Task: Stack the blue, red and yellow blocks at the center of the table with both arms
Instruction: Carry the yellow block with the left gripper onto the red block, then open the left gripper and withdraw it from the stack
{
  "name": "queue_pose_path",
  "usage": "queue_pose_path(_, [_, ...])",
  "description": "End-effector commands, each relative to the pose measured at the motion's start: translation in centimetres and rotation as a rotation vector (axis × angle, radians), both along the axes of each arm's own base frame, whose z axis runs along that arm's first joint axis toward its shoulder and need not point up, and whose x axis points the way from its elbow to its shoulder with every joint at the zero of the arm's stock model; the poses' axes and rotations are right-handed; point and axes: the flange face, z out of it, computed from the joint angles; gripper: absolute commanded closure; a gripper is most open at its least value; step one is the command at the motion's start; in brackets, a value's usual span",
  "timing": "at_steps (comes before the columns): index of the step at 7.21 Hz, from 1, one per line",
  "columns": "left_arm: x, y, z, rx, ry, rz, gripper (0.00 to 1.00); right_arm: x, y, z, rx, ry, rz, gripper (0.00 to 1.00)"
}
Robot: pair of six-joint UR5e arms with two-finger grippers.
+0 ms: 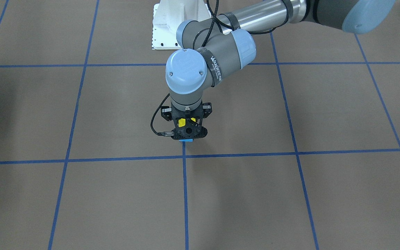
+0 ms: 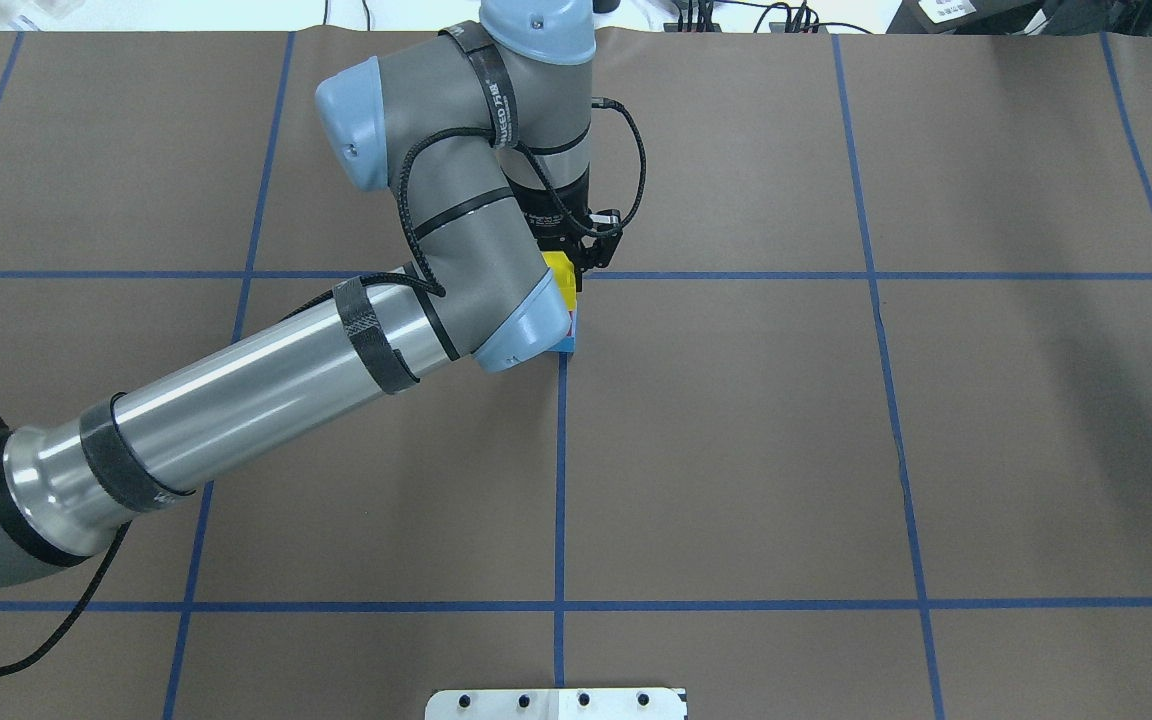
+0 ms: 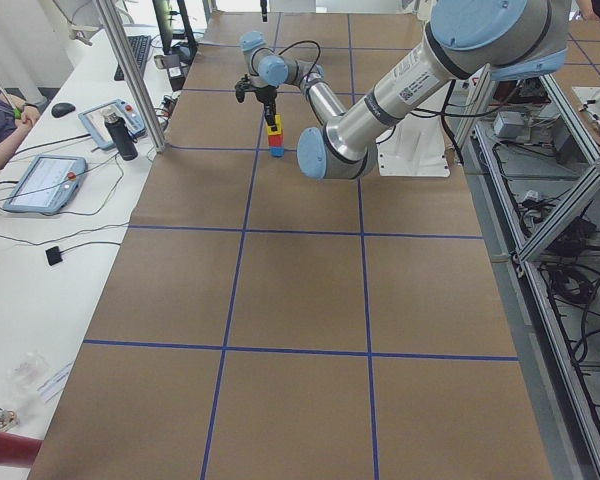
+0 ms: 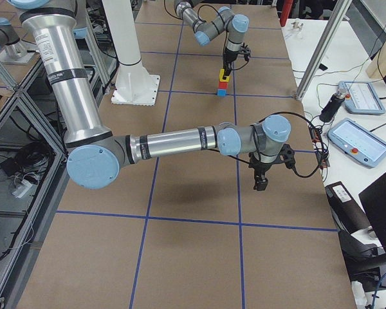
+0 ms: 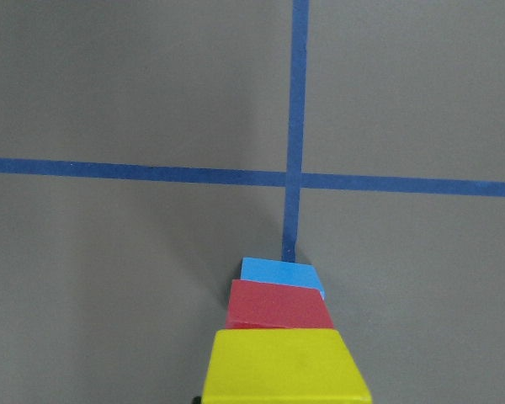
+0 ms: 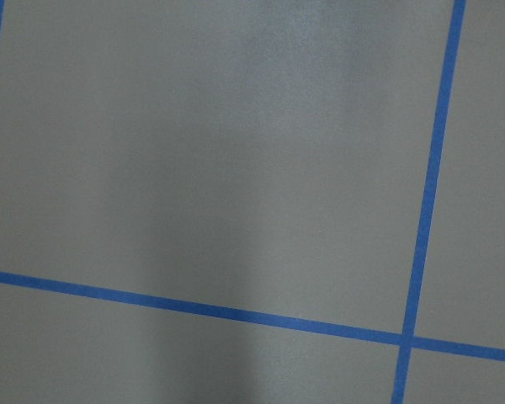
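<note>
Blue block (image 5: 279, 275), red block (image 5: 278, 305), yellow block (image 5: 284, 366) stacked bottom to top on the desk (image 1: 290, 194), just beside the tape crossing (image 5: 295, 178).
Left claw (image 4: 226, 66) opening around the yellow block; right claw (image 4: 262, 182) well apart from the crossing, grip impossible to tell.

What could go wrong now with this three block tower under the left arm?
The red block looks slightly twisted between the blue block and the yellow block in the left wrist view, so the three may topple easily. The left gripper is right at the yellow block; if its jaws drag sideways while pulling away, the top block could slide off.
</note>
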Motion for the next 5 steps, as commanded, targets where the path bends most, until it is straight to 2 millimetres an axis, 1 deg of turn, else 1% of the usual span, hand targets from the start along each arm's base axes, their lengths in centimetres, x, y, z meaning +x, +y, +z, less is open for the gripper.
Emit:
queue_pose_path(1, [0.0,0.0,-0.1,0.000,0.000,-0.003,0.00,0.1,-0.1,-0.2,0.004,-0.002,0.003,0.01])
queue_pose_path(2, [-0.1,0.0,-0.1,0.001,0.000,-0.003,0.00,0.1,-0.1,-0.3,0.005,-0.002,0.003,0.01])
queue_pose_path(3, [-0.4,0.2,-0.5,0.009,0.008,-0.004,0.00,0.1,-0.1,-0.2,0.004,-0.002,0.003,0.01])
queue_pose_path(4, [-3.1,0.6,-1.6,0.032,0.037,-0.020,0.00,0.5,-0.1,-0.3,0.005,-0.003,0.008,0.01])
queue_pose_path(5, [-7.3,2.5,-2.3,0.048,0.046,-0.032,0.00,1.1,0.0,-0.3,0.005,-0.003,0.018,0.01])
